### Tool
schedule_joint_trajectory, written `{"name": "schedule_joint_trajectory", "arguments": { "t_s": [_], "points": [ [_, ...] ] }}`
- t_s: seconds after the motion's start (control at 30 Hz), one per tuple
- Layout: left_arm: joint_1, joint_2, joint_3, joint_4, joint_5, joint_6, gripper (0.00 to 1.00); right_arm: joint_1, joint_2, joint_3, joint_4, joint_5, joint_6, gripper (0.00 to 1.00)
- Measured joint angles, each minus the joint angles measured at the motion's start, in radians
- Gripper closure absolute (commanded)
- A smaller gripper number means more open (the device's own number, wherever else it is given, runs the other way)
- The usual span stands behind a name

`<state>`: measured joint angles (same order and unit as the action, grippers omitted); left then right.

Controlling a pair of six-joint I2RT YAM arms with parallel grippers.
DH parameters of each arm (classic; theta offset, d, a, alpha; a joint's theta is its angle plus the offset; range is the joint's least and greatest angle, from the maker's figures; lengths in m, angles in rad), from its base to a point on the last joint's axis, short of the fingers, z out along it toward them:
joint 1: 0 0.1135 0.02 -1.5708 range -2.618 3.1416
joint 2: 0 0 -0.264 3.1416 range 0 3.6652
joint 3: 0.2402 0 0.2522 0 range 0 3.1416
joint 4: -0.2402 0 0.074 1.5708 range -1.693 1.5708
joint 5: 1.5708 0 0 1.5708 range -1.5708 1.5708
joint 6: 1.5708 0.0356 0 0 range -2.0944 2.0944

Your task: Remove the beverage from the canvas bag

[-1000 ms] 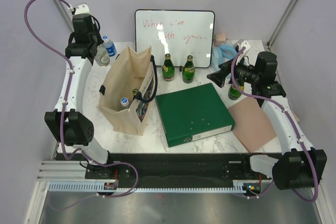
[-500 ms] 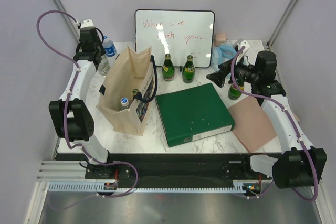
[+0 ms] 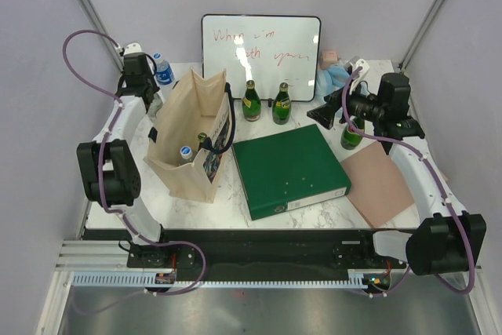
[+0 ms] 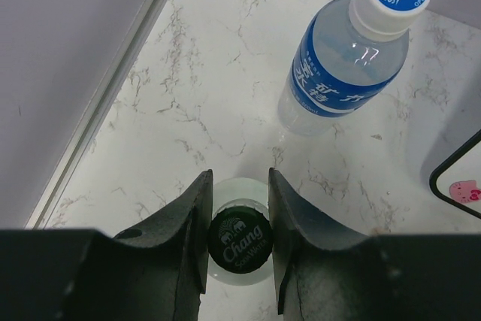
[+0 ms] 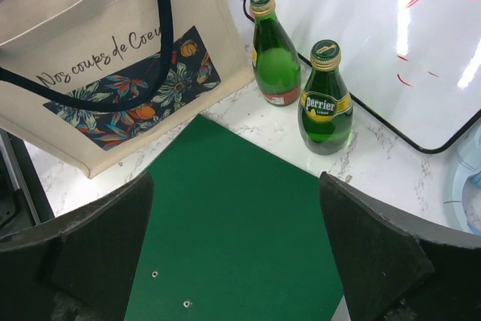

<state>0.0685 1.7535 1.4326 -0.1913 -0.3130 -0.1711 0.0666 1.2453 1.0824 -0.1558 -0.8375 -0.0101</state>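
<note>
The beige canvas bag (image 3: 190, 132) with dark handles stands upright at the left of the table, its flower print (image 5: 131, 95) facing the right wrist camera. In its open top I see a white-capped bottle (image 3: 187, 151) and a green bottle neck (image 3: 202, 139). Behind the bag at the back left corner, my left gripper (image 4: 239, 204) is shut on the neck of a clear bottle with a black Chang cap (image 4: 240, 240), held upright over the marble beside a Pocari Sweat bottle (image 4: 347, 58). My right gripper (image 5: 234, 189) hangs open over the green binder (image 5: 233, 253).
Two green Perrier bottles (image 3: 251, 100) (image 3: 281, 103) stand in front of a whiteboard (image 3: 261, 41); a third green bottle (image 3: 351, 136) is by the right arm. A brown board (image 3: 382, 184) lies right of the binder (image 3: 289, 169). A blue cloth (image 3: 332, 80) sits at the back right.
My left arm has swung its wrist rightward and down toward the table beside the Pocari bottle, still gripping the clear bottle. The right arm has barely moved.
</note>
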Motion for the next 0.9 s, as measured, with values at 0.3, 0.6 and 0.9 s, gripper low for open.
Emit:
{"name": "schedule_joint_trajectory", "arguments": {
  "t_s": [0.3,0.6,0.9],
  "points": [
    [0.004,0.021,-0.011,0.052,0.0,0.0,0.86,0.008,0.016,0.013,-0.022,0.0,-0.011,0.02],
    [0.004,0.021,-0.069,0.061,-0.002,0.0,0.66,0.009,0.016,0.02,-0.033,0.0,-0.021,0.02],
    [0.004,0.004,-0.092,0.095,-0.006,-0.003,0.39,0.017,0.016,0.021,-0.041,0.0,-0.026,0.02]
  ]
}}
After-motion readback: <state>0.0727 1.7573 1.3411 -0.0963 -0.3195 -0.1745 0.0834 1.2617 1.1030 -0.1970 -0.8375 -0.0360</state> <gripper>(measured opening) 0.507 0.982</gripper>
